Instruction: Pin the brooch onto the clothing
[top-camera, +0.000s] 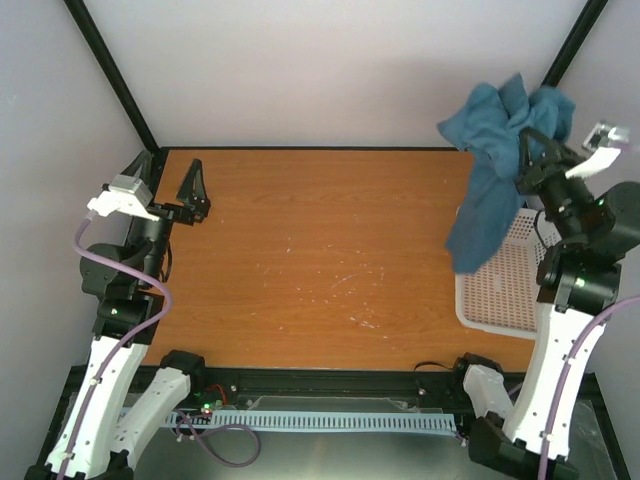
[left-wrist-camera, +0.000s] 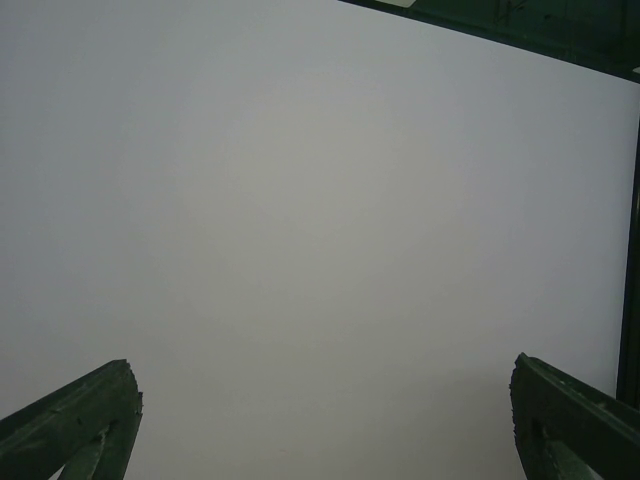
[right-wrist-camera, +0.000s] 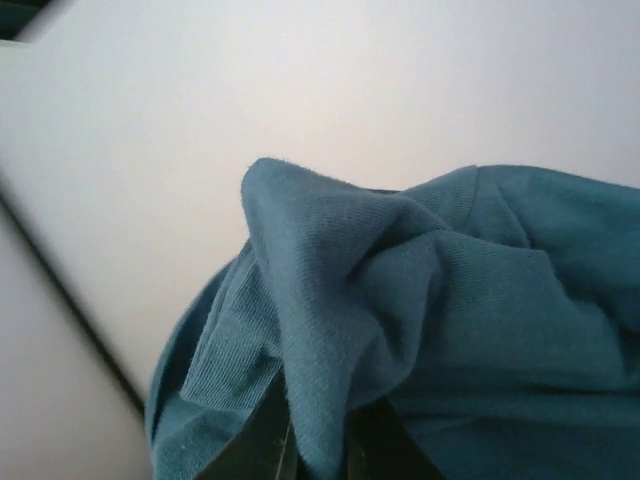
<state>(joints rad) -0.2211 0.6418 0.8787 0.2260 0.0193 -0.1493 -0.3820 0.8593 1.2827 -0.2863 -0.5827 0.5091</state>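
handling: the soft dark teal-blue fabric t-shirt (top-camera: 487, 200) looks light and floppy, hanging bunched; take a gathered fold.
right fingers (right-wrist-camera: 250, 455): clamped on its fold.
left fingers (left-wrist-camera: 70, 425): wide apart, empty.

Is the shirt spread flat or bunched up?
Bunched up. The shirt hangs crumpled from the shut right gripper, held up over the basket; the wrist view shows folds pinched between its fingers.
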